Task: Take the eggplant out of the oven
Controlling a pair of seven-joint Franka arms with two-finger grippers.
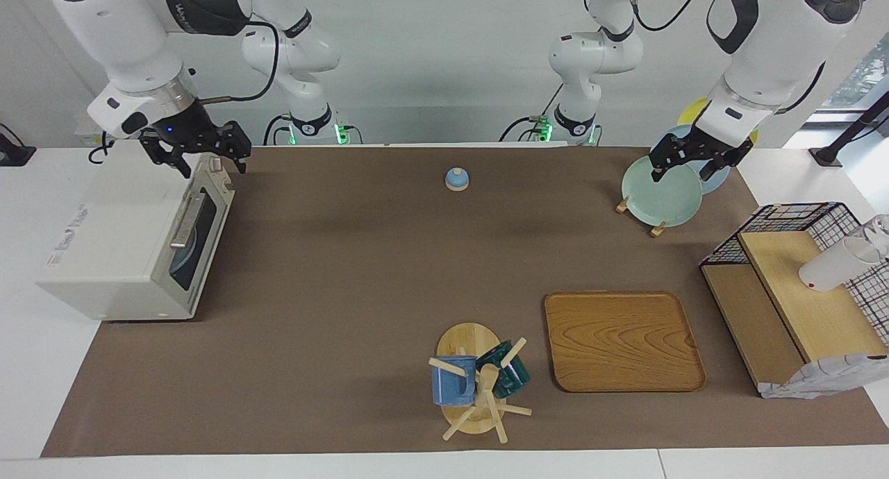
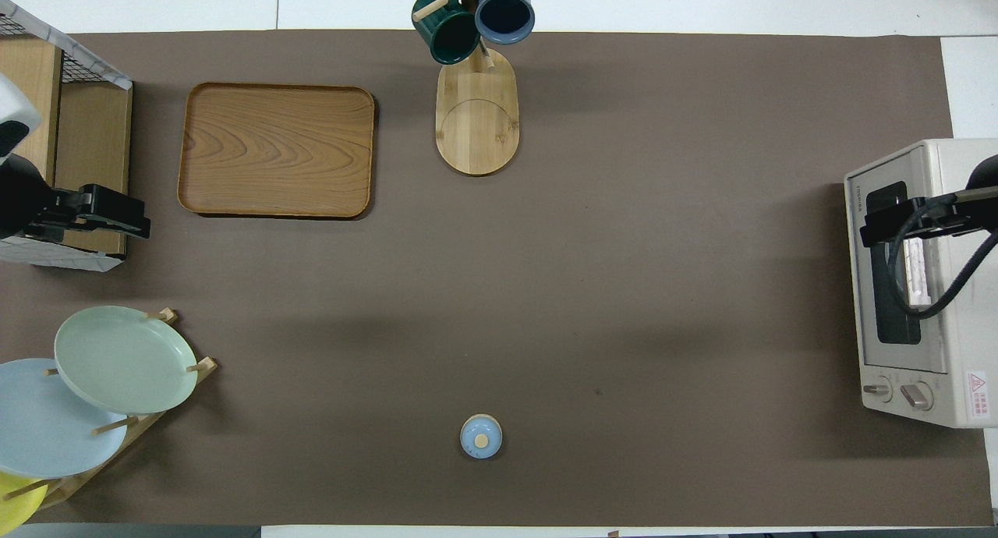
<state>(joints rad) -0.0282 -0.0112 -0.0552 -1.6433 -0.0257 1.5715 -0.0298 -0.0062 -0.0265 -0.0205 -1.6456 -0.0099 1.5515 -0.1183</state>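
Observation:
The off-white oven (image 1: 118, 250) stands at the right arm's end of the table. Its dark glass door (image 1: 194, 232) with the silver bar handle (image 1: 185, 222) is closed. It also shows in the overhead view (image 2: 955, 164). The eggplant is hidden. My right gripper (image 1: 212, 165) hangs open and empty over the oven's top front edge, nearer the end away from the robots; it also shows in the overhead view (image 2: 897, 222). My left gripper (image 1: 687, 170) is open and empty in the air near the shelf rack (image 1: 660, 191) and waits; it also shows in the overhead view (image 2: 109, 214).
A wooden tray (image 1: 621, 340) and a mug tree (image 1: 479, 382) with a blue and a green mug lie farther from the robots. A small blue lidded pot (image 1: 456, 179) sits near the robots. A black wire shelf rack (image 1: 799, 291) with a white cup (image 1: 833, 265) stands at the left arm's end.

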